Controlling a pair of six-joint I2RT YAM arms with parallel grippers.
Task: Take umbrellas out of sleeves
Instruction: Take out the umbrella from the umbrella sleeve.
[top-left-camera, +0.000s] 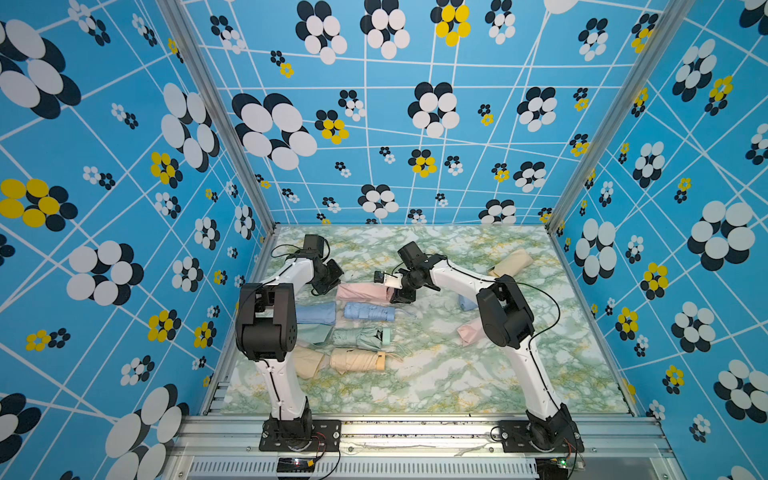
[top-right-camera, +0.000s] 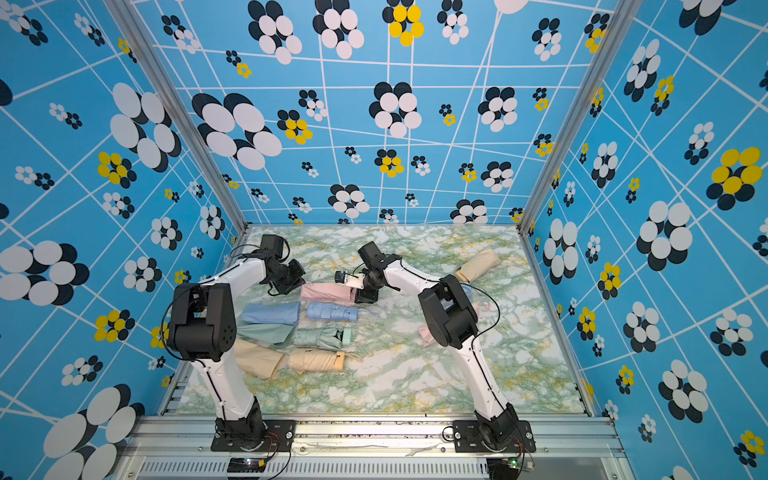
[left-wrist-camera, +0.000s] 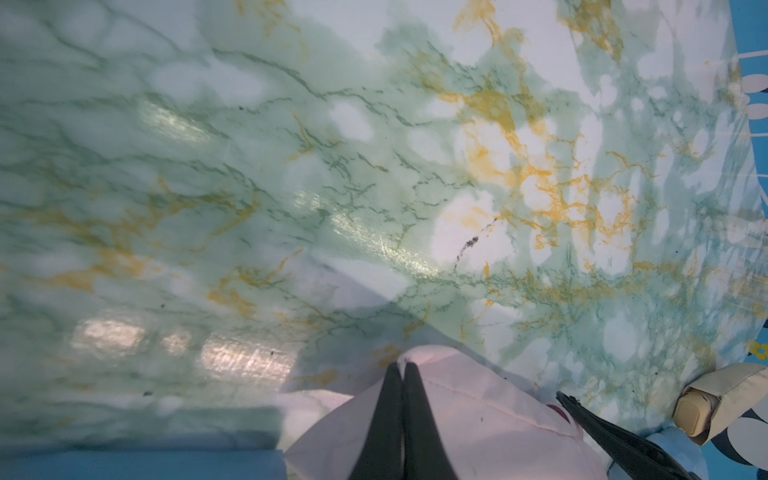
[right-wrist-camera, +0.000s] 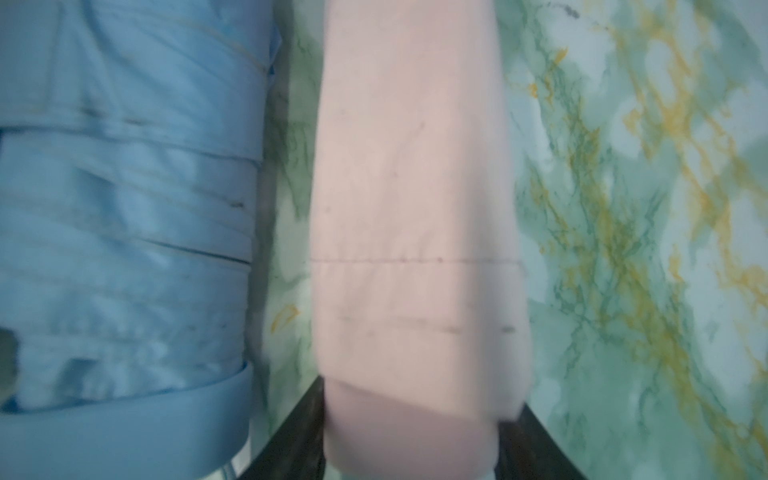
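Two grippers are set on one pink sleeve (top-left-camera: 361, 292) at the far middle of the table (top-left-camera: 457, 374). Its left tip is pinched by the left gripper (left-wrist-camera: 401, 368), jaws pressed together. At its right mouth the pink umbrella (right-wrist-camera: 411, 440) is straddled, seemingly clamped, by the right gripper (right-wrist-camera: 422, 392), jaws part-spread. A blue umbrella (top-left-camera: 368, 311) is laid just nearer, apart. A pink bundle (top-left-camera: 467, 332) is half hidden by the right arm (top-left-camera: 505, 316).

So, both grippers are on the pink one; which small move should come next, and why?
Probably the left gripper should pull its end of the pink sleeve left, off the pink umbrella, while the right gripper holds the umbrella still; the umbrella lies mostly inside.
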